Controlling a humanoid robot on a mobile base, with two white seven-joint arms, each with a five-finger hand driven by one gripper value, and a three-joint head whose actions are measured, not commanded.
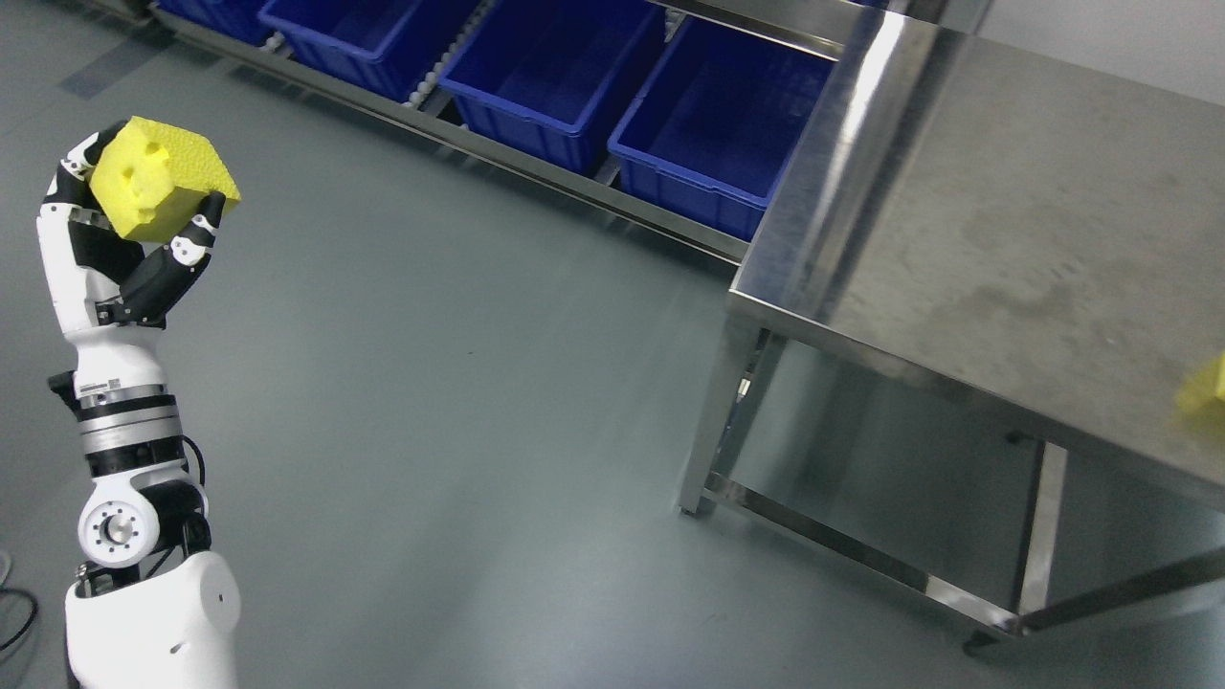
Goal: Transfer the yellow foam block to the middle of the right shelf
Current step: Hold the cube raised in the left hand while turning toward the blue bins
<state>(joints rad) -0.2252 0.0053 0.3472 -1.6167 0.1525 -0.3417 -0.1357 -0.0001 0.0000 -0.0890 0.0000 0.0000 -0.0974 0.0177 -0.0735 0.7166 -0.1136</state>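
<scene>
Foam, yellow: the yellow foam block (158,177) sits raised at far left, pinched in the left hand (124,249); it looks light and squashy, so gripping opposite faces seems wise.

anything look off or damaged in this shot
The yellow foam block in the left robot hand has dents or holes in its facing side, so it looks gouged. A second yellow piece sits at the right edge of the steel table, cut off by the frame.
</scene>
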